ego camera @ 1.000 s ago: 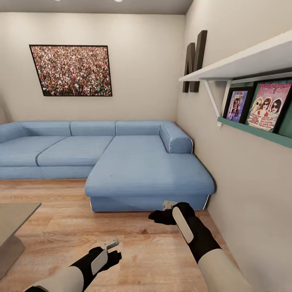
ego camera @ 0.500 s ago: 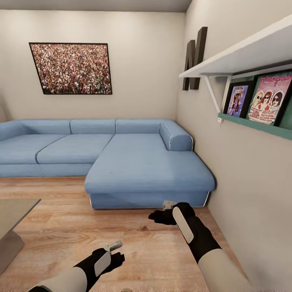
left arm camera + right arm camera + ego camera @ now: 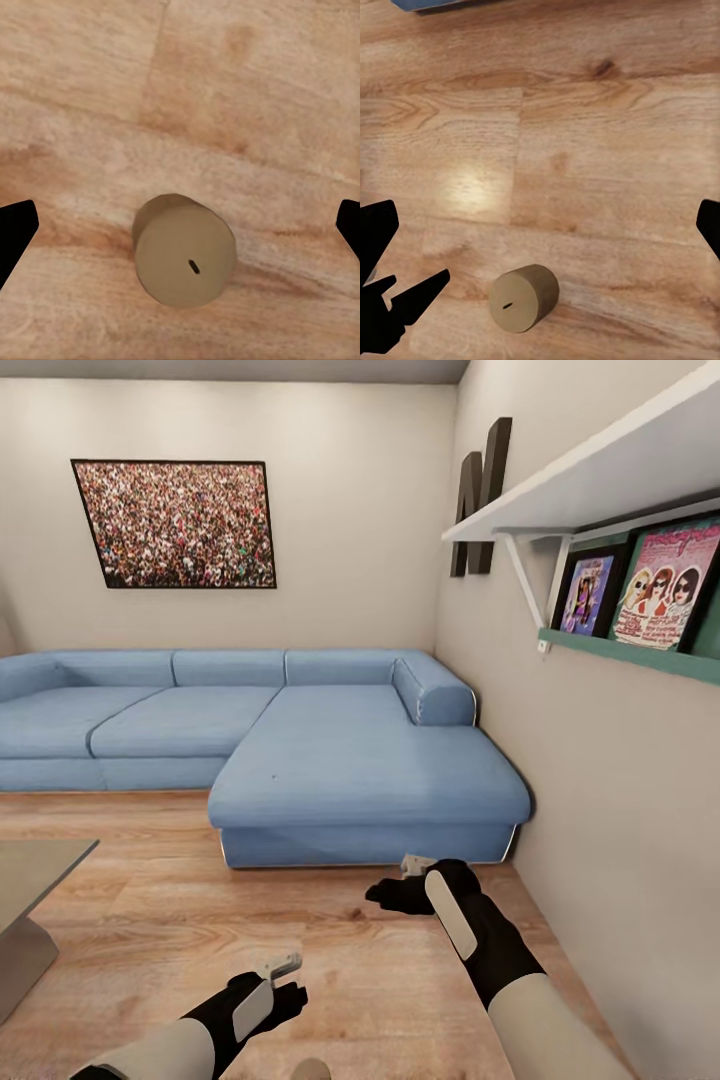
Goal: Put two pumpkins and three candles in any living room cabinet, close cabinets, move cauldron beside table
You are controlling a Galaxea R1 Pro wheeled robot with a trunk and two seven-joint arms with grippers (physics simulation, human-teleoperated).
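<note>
candle (image 3: 184,251): one short cream cylinder upright on the wood floor (image 3: 150,920), small dark wick mark on its top face. Left wrist view has it straight below, between the two dark fingertips. Right wrist view (image 3: 523,297) shows it further off, still on bare planks. In the head view a pale rounded sliver at the bottom edge (image 3: 311,1070) looks like its top; too little of it to be sure.
left gripper (image 3: 283,966): hangs low over the floor, above the candle. Fingers spread wide, tips at opposite edges of its wrist view, nothing between them but candle and floor. No contact with the candle.
right gripper (image 3: 392,892): out in front of the sofa base, above the floor, pointing toward the robot's left. Fingertips sit at opposite edges of its wrist view, so wide apart, holding nothing.
table (image 3: 35,870): glossy grey corner at the left edge of the head view, dark leg under it. Well apart from both grippers.
sofa (image 3: 330,760): blue L-shaped sectional against the back wall, chaise running along the right wall. Seats bare.
wall shelf (image 3: 600,490): white, bracketed to the right wall. Teal ledge (image 3: 640,658) just below holds framed prints leaning on the wall.
wall art: crowd photo (image 3: 175,523) over the sofa; dark letter shape (image 3: 480,495) on the right wall.
</note>
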